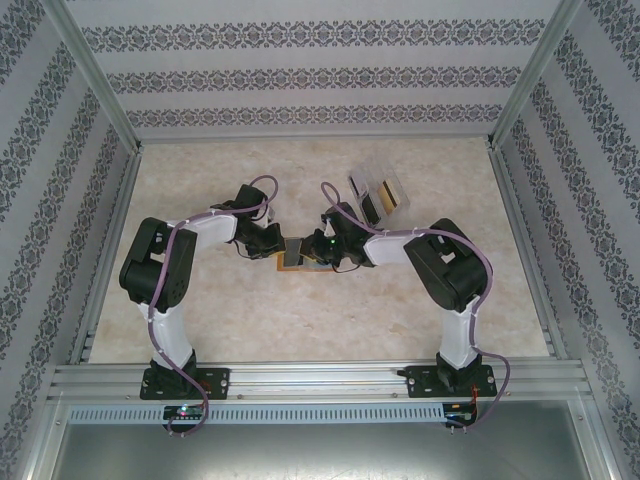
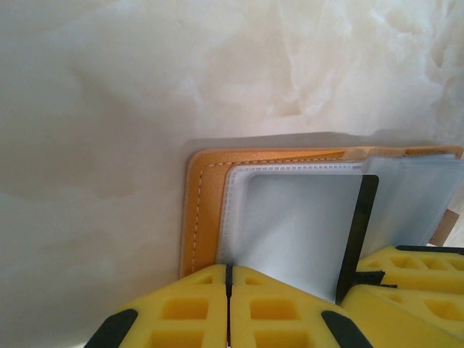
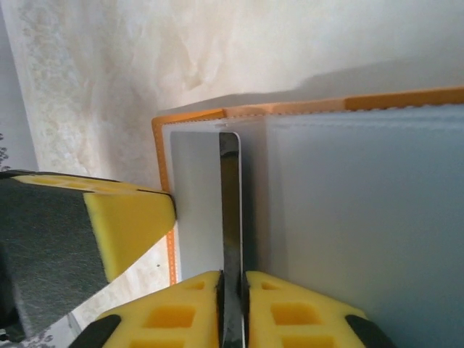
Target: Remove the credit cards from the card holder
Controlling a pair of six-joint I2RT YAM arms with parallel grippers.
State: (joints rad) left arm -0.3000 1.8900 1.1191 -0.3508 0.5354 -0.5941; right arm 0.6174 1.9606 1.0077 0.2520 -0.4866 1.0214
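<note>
One card holder [image 2: 205, 210], one unclamped card [image 3: 230, 210]

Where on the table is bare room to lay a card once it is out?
Free: the wide strip of table on the near side of the card holder, and the far-left corner. Crowded: the centre, where left claw and right claw meet over the holder, and the clear box just beyond them.

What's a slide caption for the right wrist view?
Right gripper open around a dark credit card, edge-on to the camera, above the open card holder.
</note>
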